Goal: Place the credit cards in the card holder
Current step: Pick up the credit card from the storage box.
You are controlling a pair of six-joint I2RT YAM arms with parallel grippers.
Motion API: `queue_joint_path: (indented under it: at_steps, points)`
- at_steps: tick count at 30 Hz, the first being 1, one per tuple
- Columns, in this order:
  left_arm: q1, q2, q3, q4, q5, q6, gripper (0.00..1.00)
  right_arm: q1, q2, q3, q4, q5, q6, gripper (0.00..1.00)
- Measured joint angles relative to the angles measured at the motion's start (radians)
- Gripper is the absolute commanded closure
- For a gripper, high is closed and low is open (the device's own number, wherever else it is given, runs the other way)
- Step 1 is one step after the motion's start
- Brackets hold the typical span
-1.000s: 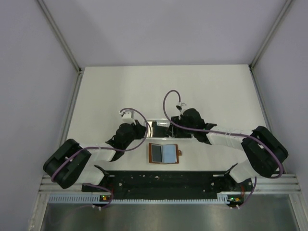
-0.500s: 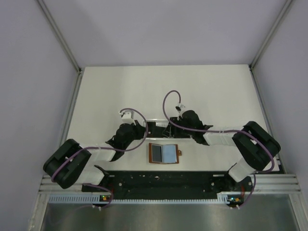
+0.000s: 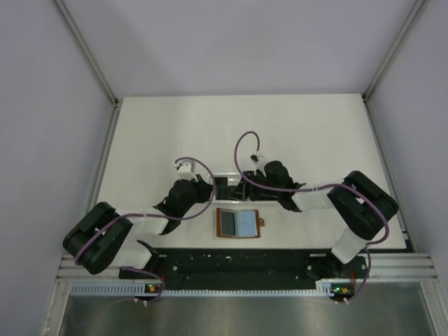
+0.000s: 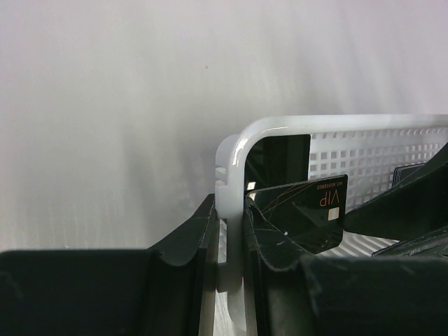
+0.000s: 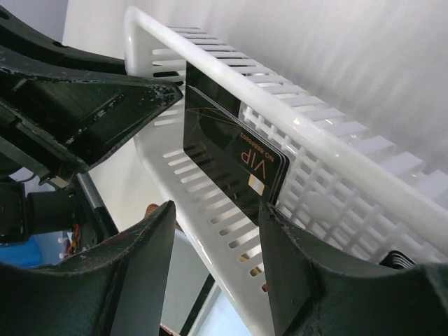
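While both arms reach in over the middle of the surface (image 3: 161, 133), my left end effector (image 4: 229, 210) is pinching the wall of the white basket (image 4: 329, 122) by its rounded corner, with one finger outside and one inside. My right end effector (image 5: 218, 210) stands spread at the basket's open top, gripping nothing. A black credit card (image 5: 231, 150) marked VIP shows between its fingers, on edge inside the basket and leaning against the slotted long wall. I can't tell if either finger touches it. The card holder (image 3: 238, 224) lies open, bluish pockets up, on the surface between the arms. It is near the basket, not touching it.
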State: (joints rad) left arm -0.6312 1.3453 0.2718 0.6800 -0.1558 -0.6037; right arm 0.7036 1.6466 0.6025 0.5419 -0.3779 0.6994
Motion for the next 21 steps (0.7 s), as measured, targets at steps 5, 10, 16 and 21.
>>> queue_joint_path:
  at_steps: [5,10,16,21]
  points:
    - [0.000,0.000,0.000,0.000,0.001,0.000,1.00,0.000,0.020,0.000,0.054,-0.038,0.020,0.50]
    - [0.000,0.000,0.000,0.001,0.004,-0.001,1.00,0.000,0.029,0.000,0.083,-0.059,0.037,0.53]
    - [0.000,0.000,0.000,0.002,0.009,-0.005,1.00,0.000,0.032,-0.001,0.103,-0.064,0.041,0.53]
    - [0.000,0.000,0.000,0.002,0.009,-0.005,1.00,0.000,-0.009,-0.002,0.035,-0.001,-0.002,0.51]
